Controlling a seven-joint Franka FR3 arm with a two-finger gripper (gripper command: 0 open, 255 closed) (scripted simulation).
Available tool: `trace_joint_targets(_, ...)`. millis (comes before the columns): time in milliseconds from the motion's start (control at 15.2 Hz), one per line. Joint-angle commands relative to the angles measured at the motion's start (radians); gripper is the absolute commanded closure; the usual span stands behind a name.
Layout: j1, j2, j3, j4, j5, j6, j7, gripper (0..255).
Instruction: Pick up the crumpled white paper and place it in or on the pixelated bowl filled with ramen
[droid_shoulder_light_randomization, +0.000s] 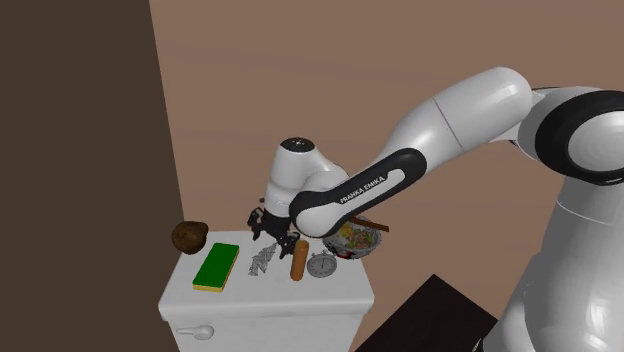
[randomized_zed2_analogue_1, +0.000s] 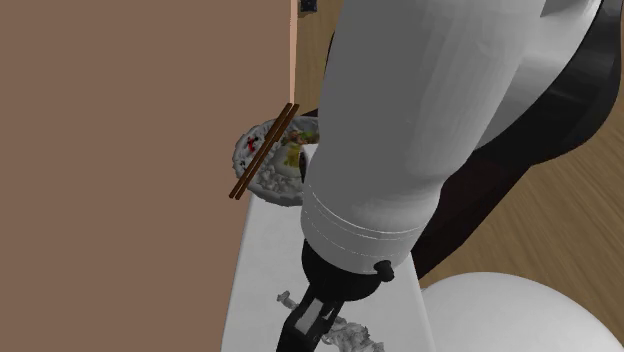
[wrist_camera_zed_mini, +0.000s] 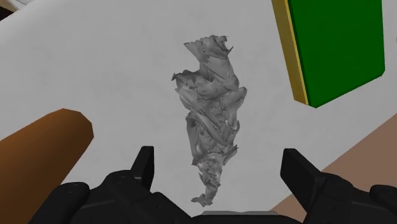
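Pre-grasp step in hand. Gripper hovers over the crumpled paper; fingers are spread, and the paper lies between them, untouched. Next move, as judged: descend, pinch the paper, then carry it to the ramen bowl.

Big white arm hogs the middle here, running down to the black gripper at the bottom edge. Crumpled greyish paper sits right beside the gripper on a white top. Well beyond the gripper, by the brown wall, there's a noodle bowl with brown chopsticks across it.
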Motion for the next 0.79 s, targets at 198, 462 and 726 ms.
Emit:
trace_joint_targets(198, 0.007, 0.048, -0.013, -0.002, -0.031, 0.051, 0.029, 0)
trace_joint_targets(462, 0.007, 0.048, -0.013, -0.002, -0.031, 0.051, 0.029, 0)
trace_joint_targets(726, 0.007, 0.048, -0.013, -0.002, -0.031, 0.051, 0.029, 255)
